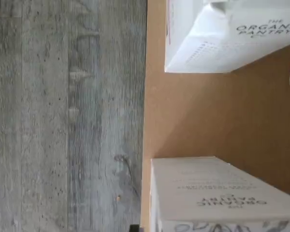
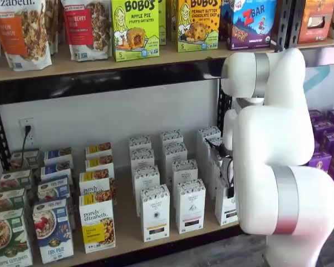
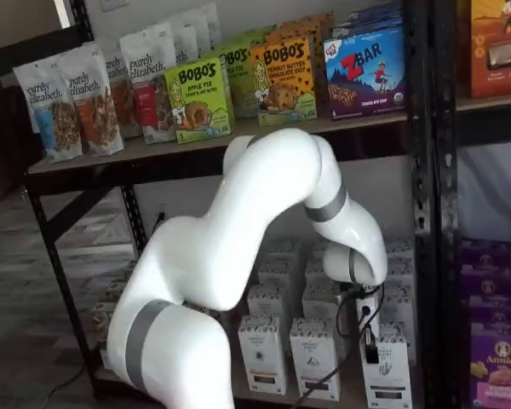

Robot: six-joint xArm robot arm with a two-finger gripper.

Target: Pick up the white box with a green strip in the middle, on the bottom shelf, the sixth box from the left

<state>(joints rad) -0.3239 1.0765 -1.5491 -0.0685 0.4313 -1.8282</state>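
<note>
The white box stands at the front right of the bottom shelf, with a speckled top and a dark strip low on its front. In a shelf view the arm hides its right side. My gripper hangs just above and in front of this box's top left corner. Its black fingers show side-on with a cable beside them, so I cannot tell whether there is a gap. The wrist view shows two white cartons on the tan board. I cannot tell which of them is the target.
Alike white cartons stand to the left of the box, with several more rows behind. Colourful cereal boxes fill the shelf's left. A black upright stands close on the right. Grey plank floor lies below the shelf edge.
</note>
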